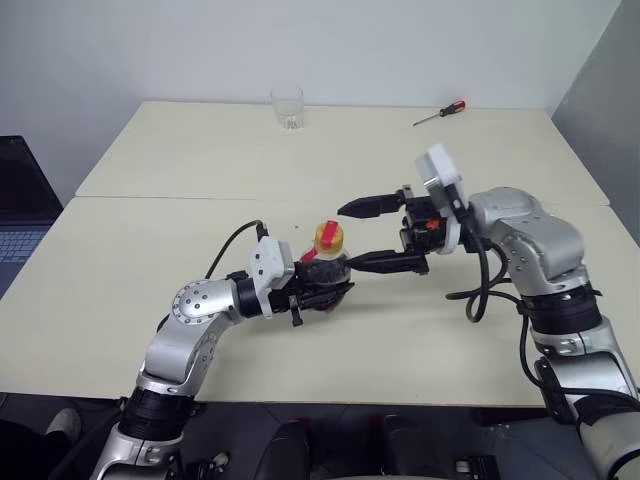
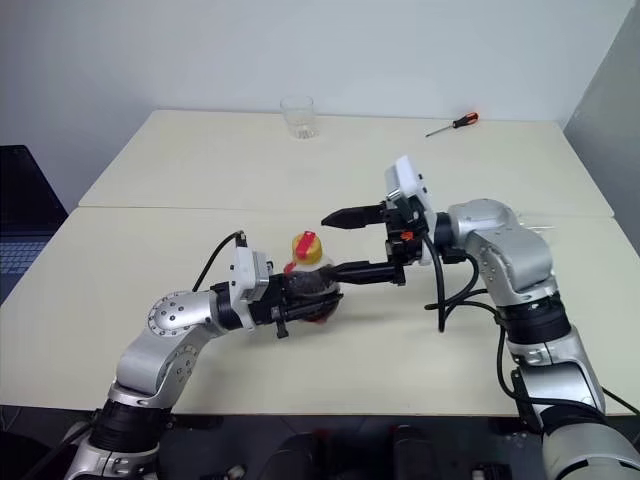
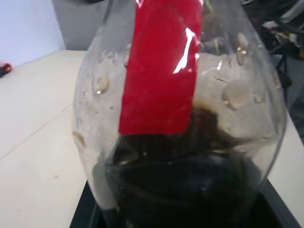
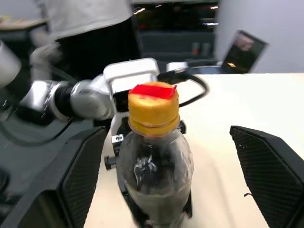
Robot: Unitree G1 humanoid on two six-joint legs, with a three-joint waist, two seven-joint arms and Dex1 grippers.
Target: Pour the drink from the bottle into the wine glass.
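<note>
Held up over the table (image 1: 150, 330), the bottle (image 1: 325, 270) stands upright, clenched low in the left claw (image 1: 318, 295). The right claw (image 1: 378, 235) is released, fingers spread wide beside the yellow cap (image 1: 329, 236). The drink (image 3: 190, 180) fills the bottle's base.

Head pair looking forward and down at the bottle (image 1: 326, 268) from well back, both taking in the tumbler (image 1: 287, 107) and screwdriver (image 1: 440, 112) beyond it; left wrist pressed against the bottle's body, right wrist near it, facing its yellow cap (image 4: 153, 107).
</note>
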